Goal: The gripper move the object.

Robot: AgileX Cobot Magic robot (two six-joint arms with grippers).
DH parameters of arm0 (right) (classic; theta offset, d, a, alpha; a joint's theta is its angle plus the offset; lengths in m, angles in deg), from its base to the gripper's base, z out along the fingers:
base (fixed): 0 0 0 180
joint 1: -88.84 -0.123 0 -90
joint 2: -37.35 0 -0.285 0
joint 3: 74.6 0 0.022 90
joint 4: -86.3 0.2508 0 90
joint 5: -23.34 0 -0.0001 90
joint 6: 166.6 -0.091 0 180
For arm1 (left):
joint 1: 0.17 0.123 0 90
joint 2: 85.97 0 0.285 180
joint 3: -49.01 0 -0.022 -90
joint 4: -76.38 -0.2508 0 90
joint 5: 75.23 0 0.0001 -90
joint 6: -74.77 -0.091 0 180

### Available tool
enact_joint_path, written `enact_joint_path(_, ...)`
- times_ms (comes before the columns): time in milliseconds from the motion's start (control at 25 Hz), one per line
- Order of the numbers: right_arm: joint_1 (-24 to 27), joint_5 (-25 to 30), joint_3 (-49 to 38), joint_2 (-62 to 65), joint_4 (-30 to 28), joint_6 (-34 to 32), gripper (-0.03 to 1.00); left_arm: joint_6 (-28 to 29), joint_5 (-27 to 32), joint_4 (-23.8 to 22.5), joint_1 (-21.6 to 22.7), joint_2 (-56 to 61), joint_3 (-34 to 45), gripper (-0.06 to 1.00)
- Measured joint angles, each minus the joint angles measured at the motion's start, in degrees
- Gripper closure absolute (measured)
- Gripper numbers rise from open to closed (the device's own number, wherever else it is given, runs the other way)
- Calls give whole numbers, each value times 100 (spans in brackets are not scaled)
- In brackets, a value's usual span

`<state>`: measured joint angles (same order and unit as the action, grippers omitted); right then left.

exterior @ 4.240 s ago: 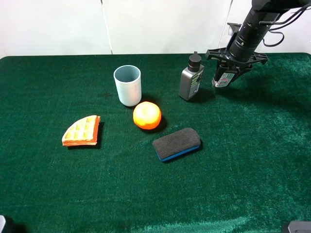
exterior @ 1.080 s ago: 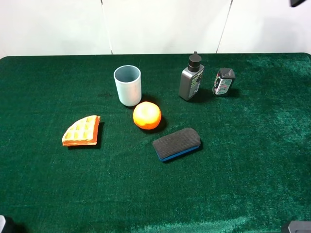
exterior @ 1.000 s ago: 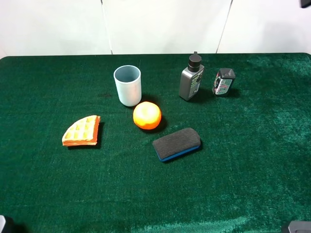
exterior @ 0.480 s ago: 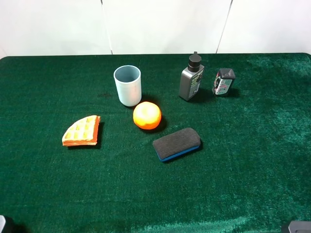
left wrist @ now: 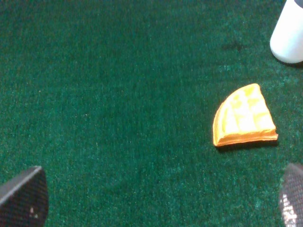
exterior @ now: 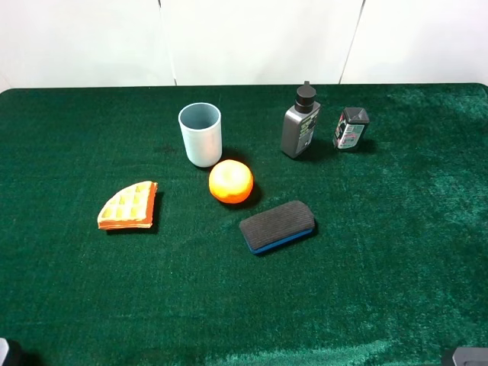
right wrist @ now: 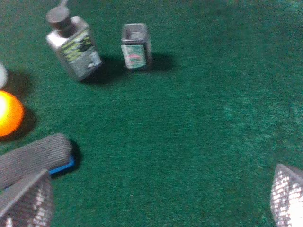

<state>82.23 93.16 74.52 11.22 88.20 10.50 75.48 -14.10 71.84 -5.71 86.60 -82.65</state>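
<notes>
The small squat bottle [exterior: 351, 128] with a dark grey square cap and a colourful label stands upright on the green cloth at the back right, free of any gripper. It also shows in the right wrist view [right wrist: 136, 46]. My right gripper [right wrist: 158, 198] is open and empty, well back from the bottle, with its mesh fingertips [right wrist: 28, 198] wide apart. My left gripper [left wrist: 158, 203] is open and empty over bare cloth near the waffle. Neither claw shows in the exterior high view.
A taller grey bottle [exterior: 300, 122] with a black cap stands just left of the small bottle. A pale blue cup [exterior: 200, 134], an orange [exterior: 230, 181], a grey and blue eraser [exterior: 277, 226] and a waffle piece [exterior: 128, 205] lie across the middle and left.
About four seconds ago my right gripper was around the small bottle. It has let go and pulled up out of the exterior view. The bottle stays in place.
</notes>
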Motion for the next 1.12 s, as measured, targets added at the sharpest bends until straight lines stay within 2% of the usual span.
enact_joint_path(160, 188, -306, -426, 735, -79, 0, 27, 0, 0, 0, 0, 0, 0, -5)
enact_joint_path(440, 227, -996, -1225, 1777, -90, 0, 27, 0, 0, 0, 0, 0, 0, -5)
enact_joint_path(680, 227, -1071, -1772, 1873, -125, 0, 27, 0, 0, 0, 0, 0, 0, -5)
enact_joint_path(1120, 227, -1091, -1792, 1873, -136, 18, 27, 0, 0, 0, 0, 0, 0, -5)
